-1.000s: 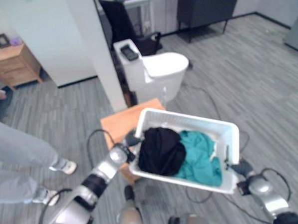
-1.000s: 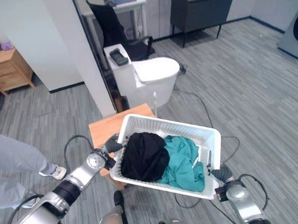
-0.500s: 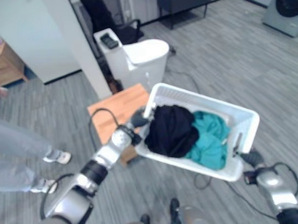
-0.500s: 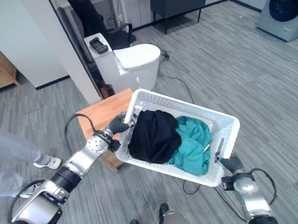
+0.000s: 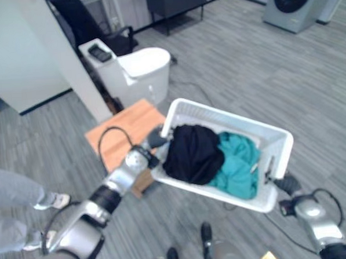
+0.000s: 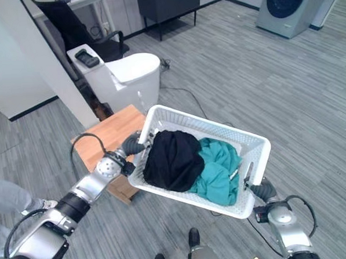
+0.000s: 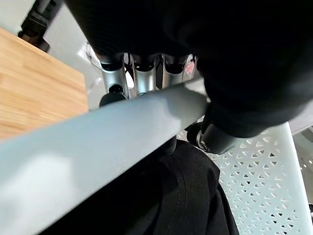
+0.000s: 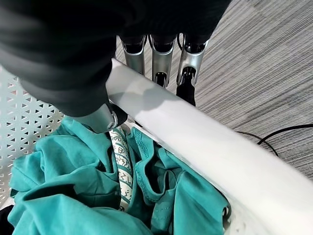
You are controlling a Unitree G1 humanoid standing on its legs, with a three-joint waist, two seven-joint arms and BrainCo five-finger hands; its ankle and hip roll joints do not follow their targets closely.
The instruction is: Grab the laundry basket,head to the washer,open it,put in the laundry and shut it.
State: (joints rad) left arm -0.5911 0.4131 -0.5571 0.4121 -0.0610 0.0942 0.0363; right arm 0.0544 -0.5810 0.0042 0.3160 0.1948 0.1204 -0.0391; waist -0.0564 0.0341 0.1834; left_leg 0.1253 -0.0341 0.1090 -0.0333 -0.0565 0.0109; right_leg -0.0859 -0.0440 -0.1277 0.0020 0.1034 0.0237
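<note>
Both hands, left (image 6: 133,146) and right (image 6: 262,190), pinch opposite rims of the basket (image 6: 252,141) holding black (image 6: 171,158) and teal (image 6: 218,168) clothes.

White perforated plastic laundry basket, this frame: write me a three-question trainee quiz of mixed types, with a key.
1. True or false: the left hand and right hand each grip an opposite rim of the white perforated plastic laundry basket.
2. Which garment lies nearer the left hand? A) black garment B) teal garment
3. Fill in: the grey front-loading washer stands at the far ____ of the room.

Key: 1 true; 2 A; 3 right.
</note>
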